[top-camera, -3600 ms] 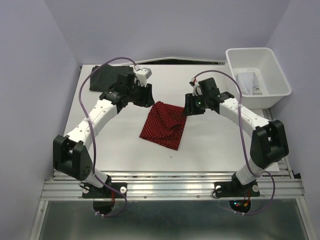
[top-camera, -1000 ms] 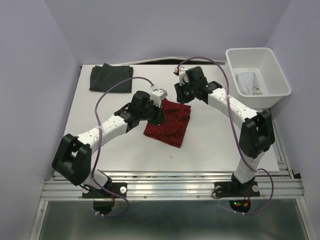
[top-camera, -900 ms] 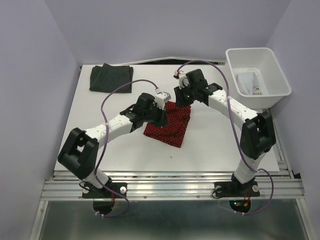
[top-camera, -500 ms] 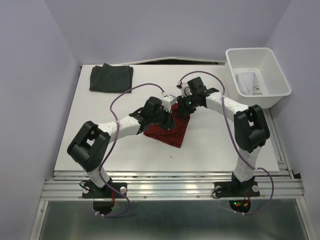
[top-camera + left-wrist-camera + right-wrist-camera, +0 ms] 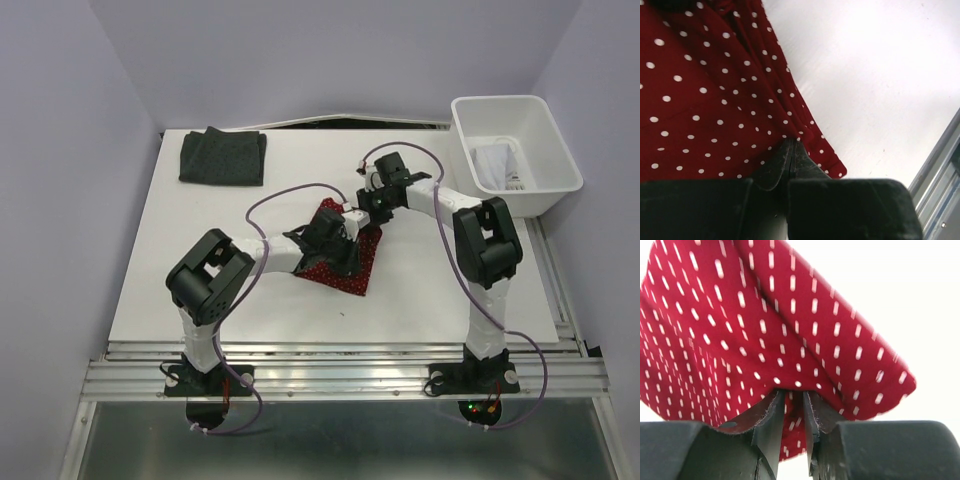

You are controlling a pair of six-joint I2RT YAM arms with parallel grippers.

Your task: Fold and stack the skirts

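Centre frame, the left gripper [image 5: 791, 152] pinches the red skirt tight and the right gripper [image 5: 794, 399] is at the skirt [image 5: 358, 268] with its fingers part open.

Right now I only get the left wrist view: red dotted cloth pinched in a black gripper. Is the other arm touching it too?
Observer: Yes. The right gripper is at the red skirt too, its fingers part open.
Visitor: Any other clothes around?
Observer: A dark skirt lies in a neat rectangle at the table's far left corner.
Visitor: That's all?
Observer: A white garment sits in the white bin at far right.
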